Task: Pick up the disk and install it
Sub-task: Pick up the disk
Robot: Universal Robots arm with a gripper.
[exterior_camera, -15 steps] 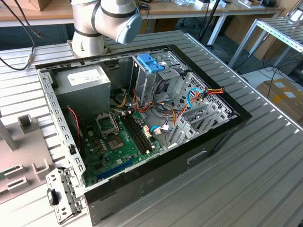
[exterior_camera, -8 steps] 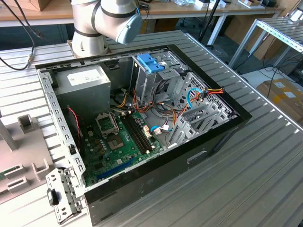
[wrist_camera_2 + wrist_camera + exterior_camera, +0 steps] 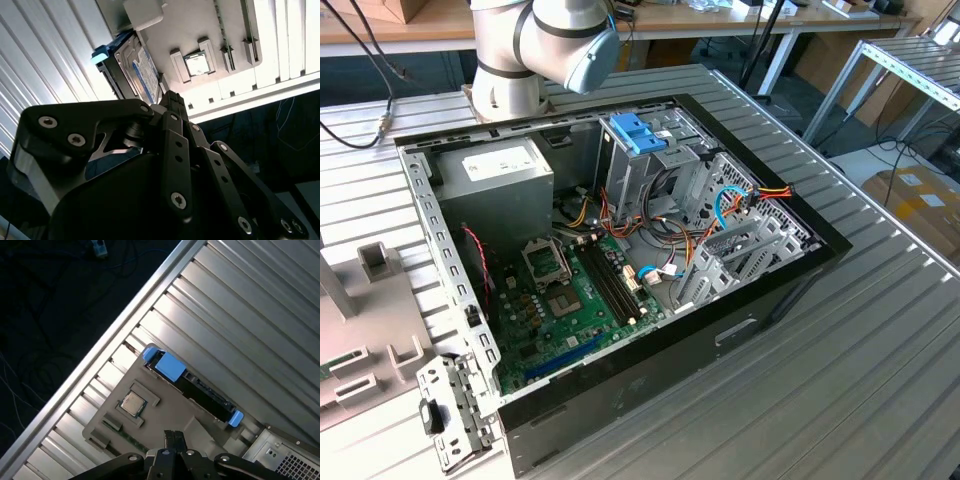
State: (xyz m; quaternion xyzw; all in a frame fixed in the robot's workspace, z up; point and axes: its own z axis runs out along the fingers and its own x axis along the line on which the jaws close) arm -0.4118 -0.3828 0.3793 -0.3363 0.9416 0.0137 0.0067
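Observation:
The disk [image 3: 144, 75] stands on edge in a slot of a grey holder [image 3: 185, 25], its white and blue label facing sideways. Blue plastic rails [image 3: 169, 366] cap its ends, with the dark body [image 3: 206, 394] between them. My gripper [image 3: 173, 436] hovers over the holder beside the disk, apart from it. In both wrist views its dark fingers [image 3: 176, 150] meet at the tips [image 3: 172, 96], shut with nothing held.
A processor chip [image 3: 132, 403] lies in a pocket of the holder near the table's edge. In the exterior view the open computer case [image 3: 620, 240] shows its drive cage with a blue latch [image 3: 638, 132], a grey power supply [image 3: 505, 165], loose cables and the motherboard [image 3: 570, 300].

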